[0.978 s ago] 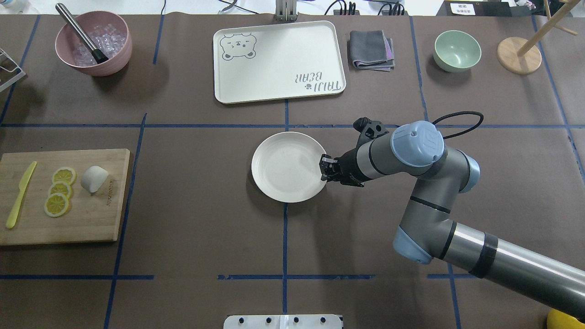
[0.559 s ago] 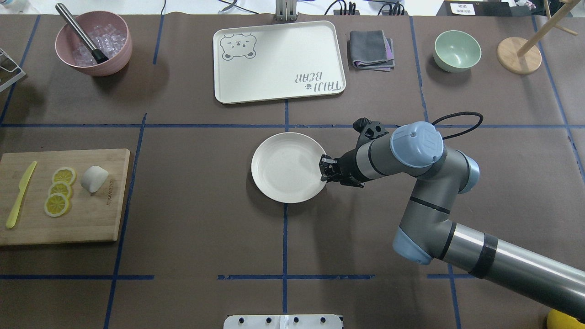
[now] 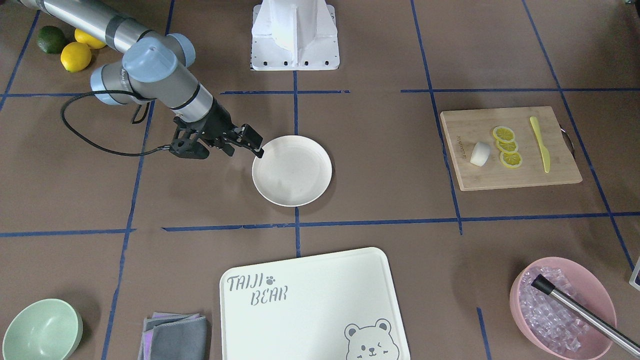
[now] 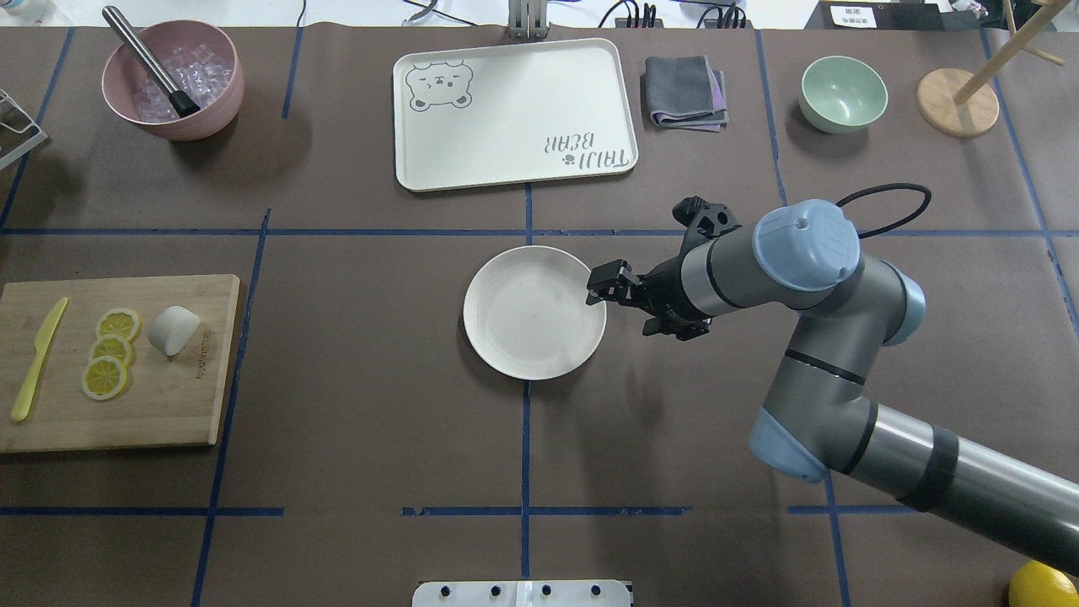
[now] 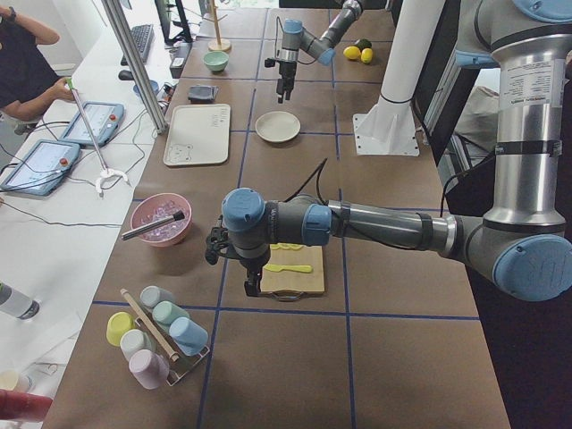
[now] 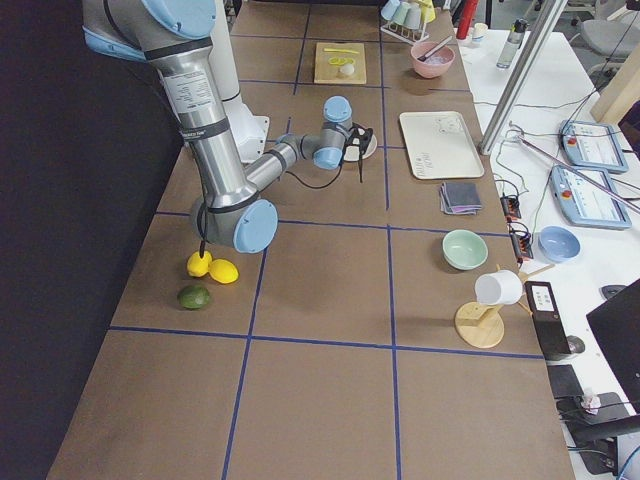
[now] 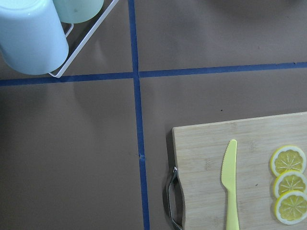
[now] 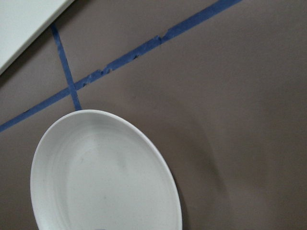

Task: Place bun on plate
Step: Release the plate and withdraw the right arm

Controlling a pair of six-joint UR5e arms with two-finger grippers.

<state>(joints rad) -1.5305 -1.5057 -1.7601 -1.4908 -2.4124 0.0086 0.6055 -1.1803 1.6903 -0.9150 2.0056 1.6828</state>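
Observation:
The white bun (image 4: 174, 330) lies on the wooden cutting board (image 4: 118, 421) at the left of the table, beside the lemon slices (image 4: 111, 350); it also shows as the bun (image 3: 480, 153). The cream plate (image 4: 534, 312) rests bare at the table's centre. My right gripper (image 4: 600, 287) hovers just off the plate's right rim, open and holding nothing. The right wrist view looks down on the plate (image 8: 105, 177). My left gripper (image 5: 234, 259) hangs above the table near the board's outer end; I cannot tell whether it is open or shut.
A bear-print tray (image 4: 514, 114), a folded grey cloth (image 4: 687, 93), a mint bowl (image 4: 843, 93) and a pink bowl of ice (image 4: 173, 80) line the far edge. A yellow knife (image 4: 38, 358) lies on the board. A cup rack (image 7: 43, 33) stands by the left arm.
The right gripper has drawn back from the plate's right rim, rising and shifting rightward with its arm. The plate stays on the table. The bun has not moved.

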